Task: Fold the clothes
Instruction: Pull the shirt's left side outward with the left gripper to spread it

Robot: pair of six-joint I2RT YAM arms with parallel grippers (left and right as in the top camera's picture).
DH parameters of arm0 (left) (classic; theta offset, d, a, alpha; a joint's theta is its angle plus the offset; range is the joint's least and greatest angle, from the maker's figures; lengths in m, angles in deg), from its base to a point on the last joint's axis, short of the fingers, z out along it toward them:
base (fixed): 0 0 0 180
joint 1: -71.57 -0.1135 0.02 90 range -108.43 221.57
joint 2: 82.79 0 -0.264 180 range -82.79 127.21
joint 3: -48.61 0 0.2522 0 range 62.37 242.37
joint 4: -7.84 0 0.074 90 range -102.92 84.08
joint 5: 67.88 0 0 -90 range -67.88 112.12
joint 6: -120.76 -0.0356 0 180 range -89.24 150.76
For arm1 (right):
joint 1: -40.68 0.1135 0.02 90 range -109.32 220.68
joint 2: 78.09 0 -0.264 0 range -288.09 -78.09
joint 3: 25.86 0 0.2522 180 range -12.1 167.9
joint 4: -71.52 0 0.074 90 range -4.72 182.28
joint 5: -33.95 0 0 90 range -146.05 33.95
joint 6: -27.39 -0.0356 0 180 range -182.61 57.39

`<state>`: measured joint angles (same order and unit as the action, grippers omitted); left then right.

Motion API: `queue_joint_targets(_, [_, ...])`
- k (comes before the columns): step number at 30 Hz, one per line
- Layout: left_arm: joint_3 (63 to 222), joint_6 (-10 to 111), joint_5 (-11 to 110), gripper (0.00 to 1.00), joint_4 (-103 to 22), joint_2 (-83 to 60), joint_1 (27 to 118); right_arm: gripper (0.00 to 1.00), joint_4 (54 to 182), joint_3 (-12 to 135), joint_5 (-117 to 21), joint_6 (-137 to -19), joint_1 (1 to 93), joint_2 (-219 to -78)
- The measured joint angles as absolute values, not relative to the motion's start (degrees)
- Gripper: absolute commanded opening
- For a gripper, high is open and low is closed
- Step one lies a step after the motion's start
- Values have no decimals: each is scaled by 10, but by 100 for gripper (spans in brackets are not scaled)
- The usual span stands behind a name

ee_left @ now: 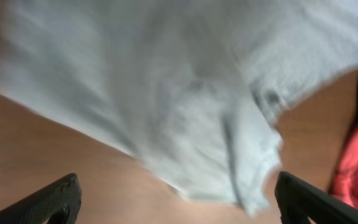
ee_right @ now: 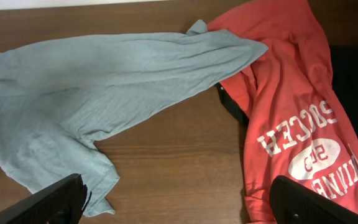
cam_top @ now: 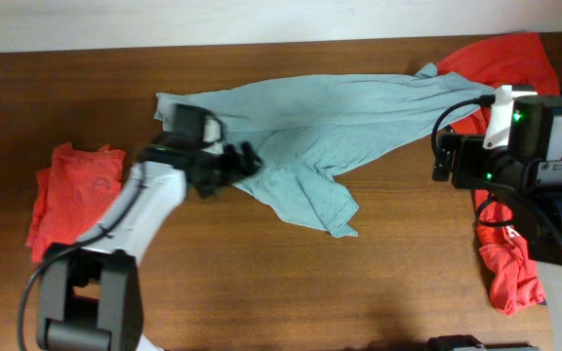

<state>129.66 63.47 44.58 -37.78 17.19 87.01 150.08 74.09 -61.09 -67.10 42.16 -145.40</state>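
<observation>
A pale blue-grey shirt (cam_top: 330, 122) lies spread and rumpled across the middle of the wooden table; it also shows in the left wrist view (ee_left: 185, 93) and the right wrist view (ee_right: 86, 87). My left gripper (cam_top: 240, 164) is open and empty, right at the shirt's left lower edge. My right gripper (cam_top: 443, 156) is open and empty at the right, just off the shirt's right end. A red shirt with white lettering (ee_right: 297, 118) lies under the right arm (cam_top: 501, 58).
A folded red garment (cam_top: 71, 195) lies at the left of the table. Part of the lettered red shirt lies by the right arm's base. Bare wood (cam_top: 291, 283) fills the front. A light wall strip runs along the back edge.
</observation>
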Motion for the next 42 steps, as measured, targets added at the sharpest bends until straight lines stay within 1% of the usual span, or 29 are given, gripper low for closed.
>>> queue_joint_targets(6, [1297,741,398,97,-367,205,975,99,1501,741,-611,-671,422,-1459])
queue_joint_targets(12, [1297,812,376,93,-348,265,999,98,1505,741,-611,-671,422,-1459])
queue_joint_targets(13, [1297,817,372,89,-345,265,999,99,1504,741,-611,-671,422,-1459])
queue_joint_targets(15, [1298,827,356,68,-338,268,999,99,1504,741,-611,-671,422,-1459])
queue_joint_targets(16, [1298,828,350,61,-332,271,999,99,1506,741,-611,-671,422,-1459])
queue_joint_targets(18, [1298,838,335,49,-309,281,999,99,1505,741,-611,-671,422,-1459])
queue_joint_targets(19, [1299,836,330,39,-300,283,999,99,1505,741,-611,-671,422,-1459])
queue_joint_targets(20, [1299,838,326,10,-294,286,999,99,1505,741,-611,-671,422,-1459])
queue_joint_targets(21, [1299,842,321,0,-290,288,999,99,1504,741,-611,-671,422,-1459])
queue_joint_targets(27, [1299,837,315,0,-306,296,996,99,1505,741,-611,-671,422,-1459])
queue_joint_targets(32, [1295,808,303,0,-401,268,964,99,1505,741,-611,-671,422,-1463])
queue_joint_targets(35, [1289,777,269,1,-463,209,910,99,1505,741,-611,-671,422,-1483])
queue_joint_targets(38, [1289,743,239,0,-494,135,844,99,1504,741,-611,-671,422,-1528])
queue_joint_targets(42, [1289,707,225,0,-517,77,755,99,1504,741,-611,-671,422,-1590])
